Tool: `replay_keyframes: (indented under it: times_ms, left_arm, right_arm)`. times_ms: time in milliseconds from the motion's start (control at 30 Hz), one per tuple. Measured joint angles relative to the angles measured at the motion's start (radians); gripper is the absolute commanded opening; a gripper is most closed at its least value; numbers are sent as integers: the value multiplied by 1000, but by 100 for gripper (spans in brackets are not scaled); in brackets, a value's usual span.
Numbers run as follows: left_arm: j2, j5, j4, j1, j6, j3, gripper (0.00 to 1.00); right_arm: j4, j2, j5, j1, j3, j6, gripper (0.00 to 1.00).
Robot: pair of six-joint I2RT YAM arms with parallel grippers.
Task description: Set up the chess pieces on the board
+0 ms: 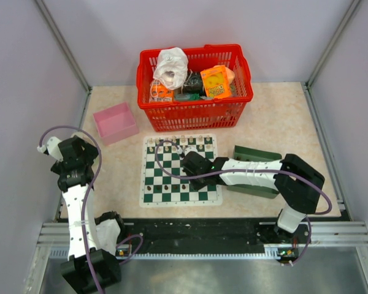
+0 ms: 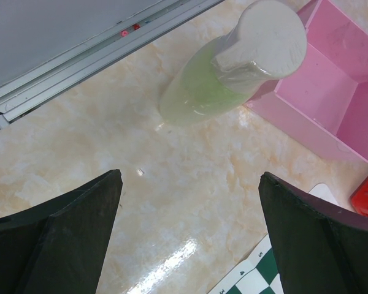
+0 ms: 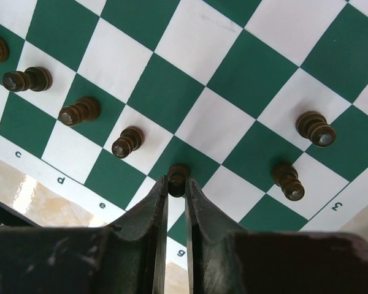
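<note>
Right gripper (image 3: 176,184): the right wrist view showed the black, matte, wedge-shaped fingers (image 3: 144,226) pressed nearly together, pinching a dark pawn (image 3: 178,176) at their tips. The pawn stood over a green square close to the lettered border of the board (image 3: 233,73). Its long axis ran upright from the surface, head toward the camera. Six further chess pieces (image 3: 78,112) were noted. They were turned, glossy dark brown, each upright on its own square and well apart from the next. Four ran in a diagonal line to one side and two stood on the other.

The top view showed none of that grip detail. It did place the right gripper (image 1: 187,160) over the board (image 1: 172,187), which lay flat on the marbled beige tabletop (image 1: 282,116). A dark green tray (image 1: 254,154) lay beside it under the right arm, with a red mesh basket (image 1: 196,110) beyond.

Left gripper (image 2: 190,208): fingers spread wide, holding nothing, above bare tabletop. Only this view showed a pale green bottle (image 2: 199,86) with a film-wrapped white cap, just beside a pink box (image 2: 349,110).
</note>
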Motion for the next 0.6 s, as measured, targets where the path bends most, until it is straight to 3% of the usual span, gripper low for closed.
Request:
replay_keyframes:
  times_ms: [300, 400, 600]
  left_arm:
    - [0, 0, 0, 0, 0, 0, 99]
    - [0, 0, 0, 0, 0, 0, 99]
    - [0, 0, 0, 0, 0, -2, 99]
  right_arm:
    - [13, 7, 2, 1, 0, 0, 19]
    - [20, 7, 3, 2, 0, 0, 29]
    - [20, 6, 8, 6, 0, -3, 35]
